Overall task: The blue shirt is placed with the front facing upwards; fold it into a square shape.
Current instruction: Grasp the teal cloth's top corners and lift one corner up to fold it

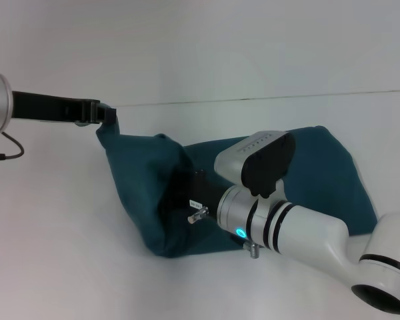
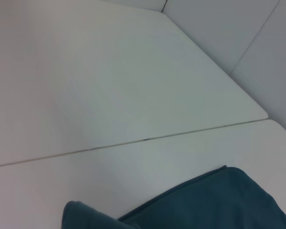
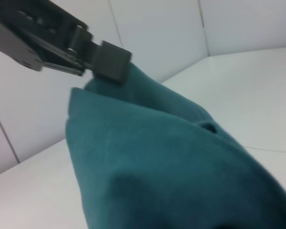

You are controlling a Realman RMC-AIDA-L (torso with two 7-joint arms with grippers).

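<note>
The left gripper [image 1: 109,115] pinches a raised corner of the blue shirt [image 1: 320,173], holding it up at the far left above the white table [image 1: 53,253]. The shirt drapes down from there and lies bunched across the table's middle. The right gripper [image 1: 187,193] is buried in the folds; whether it grips cannot be told.

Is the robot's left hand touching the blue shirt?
Touching. In the head view, the left hand pinches a raised corner of the blue shirt; the right wrist view shows its fingertips shut on the cloth.
</note>
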